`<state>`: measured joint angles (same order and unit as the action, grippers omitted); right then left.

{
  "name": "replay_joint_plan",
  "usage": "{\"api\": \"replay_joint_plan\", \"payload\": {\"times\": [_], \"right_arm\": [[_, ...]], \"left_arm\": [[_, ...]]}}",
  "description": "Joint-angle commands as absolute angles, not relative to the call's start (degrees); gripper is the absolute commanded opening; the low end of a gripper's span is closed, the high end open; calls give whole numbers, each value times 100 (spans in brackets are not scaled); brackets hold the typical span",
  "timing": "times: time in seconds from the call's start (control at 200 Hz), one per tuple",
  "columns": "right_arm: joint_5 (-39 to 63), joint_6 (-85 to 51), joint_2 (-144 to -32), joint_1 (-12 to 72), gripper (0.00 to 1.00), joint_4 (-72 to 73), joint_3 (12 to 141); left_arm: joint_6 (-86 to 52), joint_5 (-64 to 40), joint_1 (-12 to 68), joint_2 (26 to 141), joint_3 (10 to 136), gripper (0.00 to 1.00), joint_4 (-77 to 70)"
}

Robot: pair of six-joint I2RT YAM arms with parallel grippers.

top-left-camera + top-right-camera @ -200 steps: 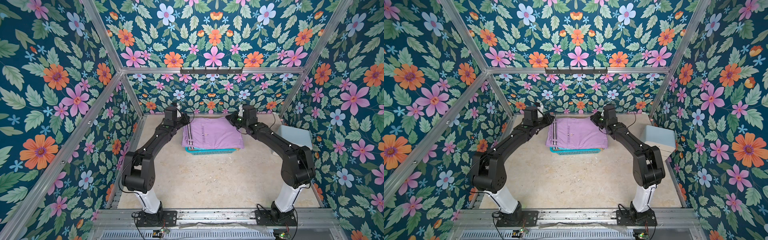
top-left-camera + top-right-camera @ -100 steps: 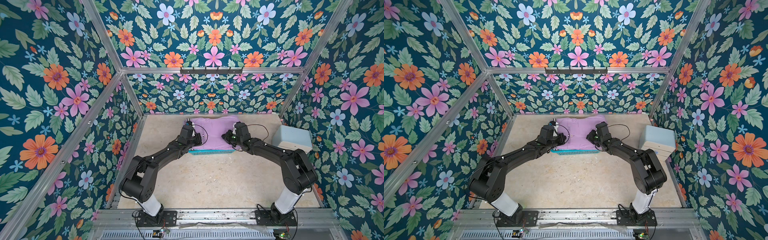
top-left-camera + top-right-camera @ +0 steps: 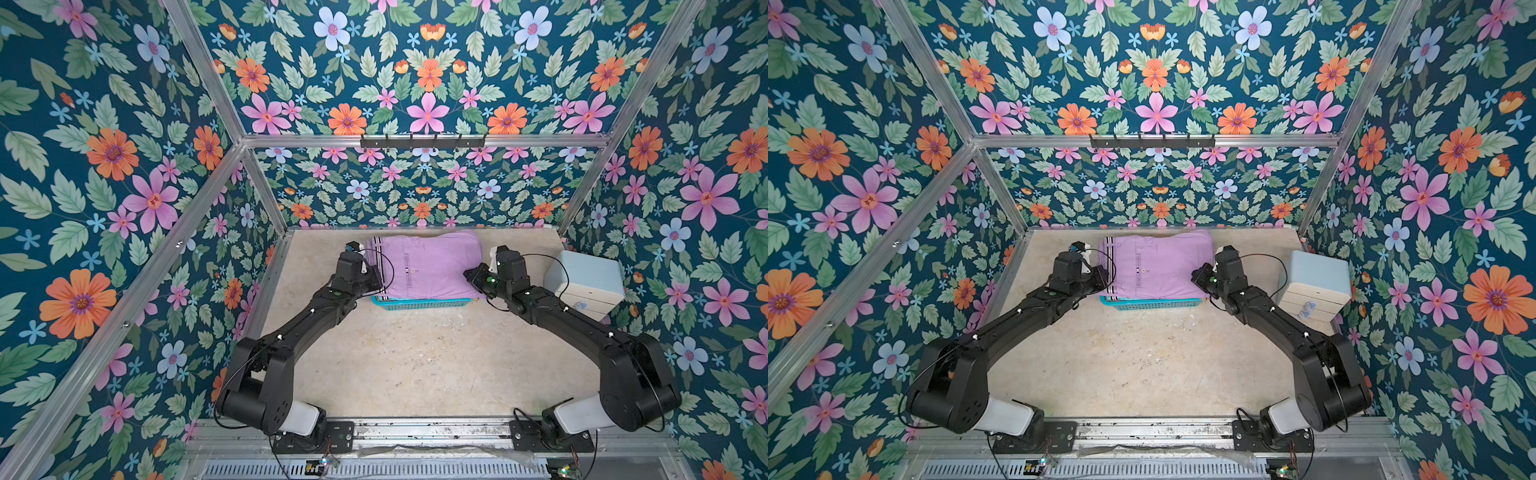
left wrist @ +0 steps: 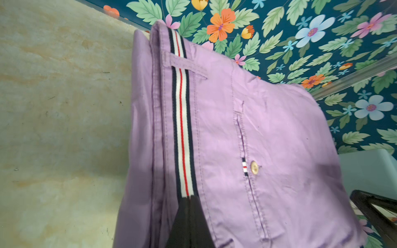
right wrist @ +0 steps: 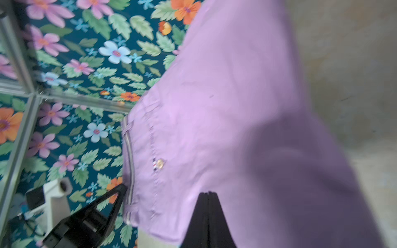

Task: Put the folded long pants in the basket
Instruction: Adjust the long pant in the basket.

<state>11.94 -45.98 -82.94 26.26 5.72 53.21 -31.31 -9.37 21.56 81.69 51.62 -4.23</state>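
Note:
The lilac folded long pants (image 3: 428,266) (image 3: 1158,266) lie flat on top of the teal basket (image 3: 419,302) (image 3: 1150,304), covering all but its near wall. My left gripper (image 3: 377,281) (image 3: 1102,277) is shut, its tips on the striped waistband edge (image 4: 181,128). My right gripper (image 3: 467,276) (image 3: 1196,276) is shut too, tips resting on the opposite edge of the cloth. In the wrist views each pair of fingers (image 4: 189,196) (image 5: 208,193) is pressed together on top of the pants (image 4: 268,139) (image 5: 236,96) with no cloth between them.
A pale-blue drawer box (image 3: 586,278) (image 3: 1316,278) stands against the right wall, close behind my right forearm. A black hook rail (image 3: 422,141) runs along the back frame. Floral walls enclose the beige floor (image 3: 415,357) on three sides.
Both shut grippers came forward from the far corners of the pants along the cloth, then eased slightly outward to its side edges. The pants stay on the basket.

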Motion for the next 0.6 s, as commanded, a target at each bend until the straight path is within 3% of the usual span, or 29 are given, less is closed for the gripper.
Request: {"api": "replay_joint_plan", "payload": {"times": [0.0, 0.2, 0.37, 0.595], "right_arm": [[1085, -4651, -8336, 2955, 2, 354, 5302], [964, -4649, -8576, 2799, 2, 520, 5065], [1371, -4658, -8440, 1889, 2, 603, 4724], [1677, -4378, -7453, 927, 2, 28, 4545]], "left_arm": [[-3163, -1068, 2242, 7995, 5007, 0, -412], [-3191, -991, 2264, 8292, 4729, 0, -490], [-3079, -685, 2198, 8203, 4671, 0, -284], [-3128, 48, 1986, 7401, 4632, 0, 234]]}}
